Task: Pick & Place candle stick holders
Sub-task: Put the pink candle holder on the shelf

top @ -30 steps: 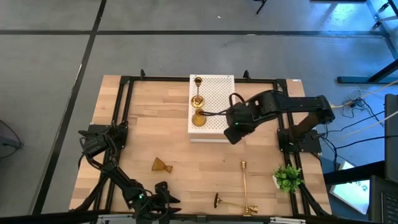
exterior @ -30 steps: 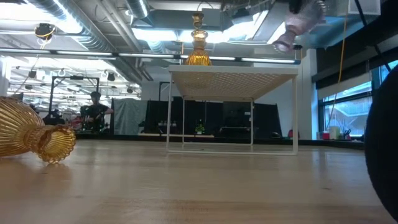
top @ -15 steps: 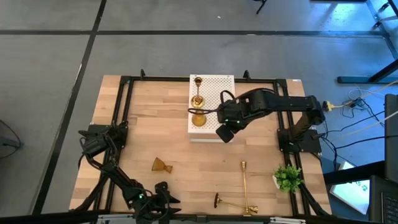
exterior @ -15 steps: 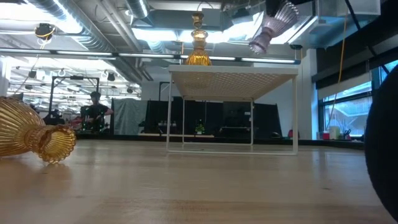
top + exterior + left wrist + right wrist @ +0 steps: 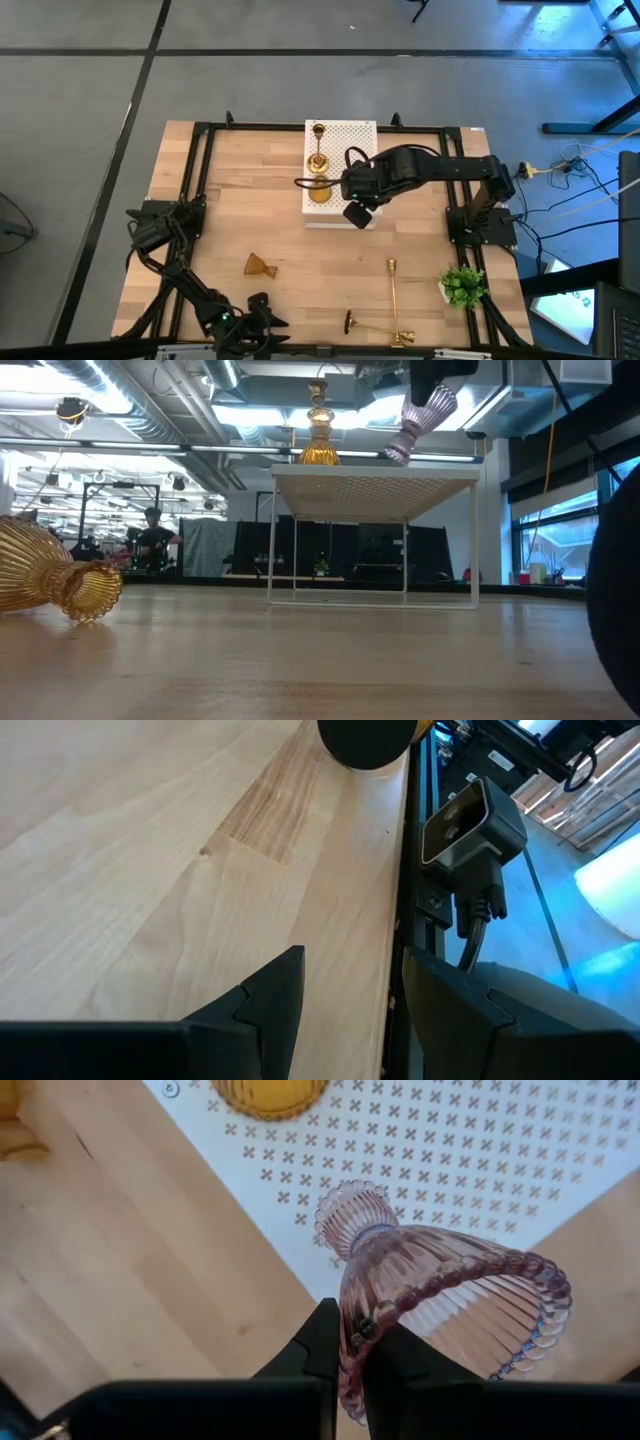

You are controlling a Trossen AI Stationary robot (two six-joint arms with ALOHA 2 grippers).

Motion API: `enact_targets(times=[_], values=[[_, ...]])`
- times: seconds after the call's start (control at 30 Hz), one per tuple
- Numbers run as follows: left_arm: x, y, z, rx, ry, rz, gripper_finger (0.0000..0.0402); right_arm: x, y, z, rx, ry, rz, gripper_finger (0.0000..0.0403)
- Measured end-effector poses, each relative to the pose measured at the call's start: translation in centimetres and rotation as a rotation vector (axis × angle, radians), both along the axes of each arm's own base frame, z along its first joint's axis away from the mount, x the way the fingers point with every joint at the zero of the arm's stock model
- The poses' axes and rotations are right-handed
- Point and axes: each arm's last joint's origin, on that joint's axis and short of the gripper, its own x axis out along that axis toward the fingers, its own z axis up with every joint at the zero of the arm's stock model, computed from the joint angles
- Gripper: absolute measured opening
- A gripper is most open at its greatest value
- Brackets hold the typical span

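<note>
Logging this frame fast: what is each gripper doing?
Left gripper: open, empty.
Right gripper: shut on the pinkish-purple glass holder, above the white box.

- Even, bright overhead light fell on the pale wooden table (image 5: 250, 200), with soft, faint shadows.
- Ceiling strip lights (image 5: 260, 415) glared in the low view.
- The ribbed amber glass holder (image 5: 50, 575) near its edge was slightly blurred.

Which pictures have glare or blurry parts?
Low view: bright ceiling lights glare behind the pink glass holder; the near amber holder looks soft. Right wrist view: the right pincer is sharp. High view: even light.
</note>
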Motion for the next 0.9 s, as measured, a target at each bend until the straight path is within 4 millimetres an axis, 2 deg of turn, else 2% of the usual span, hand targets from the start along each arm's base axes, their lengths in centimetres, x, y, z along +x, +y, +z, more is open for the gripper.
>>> enact_targets(times=[0.9], values=[[-0.43,-0.14,-0.10,0.003,-0.004,0.015,0.0166,0.16,0.46,-0.26,0.018,0.019,0.061,0.0020]])
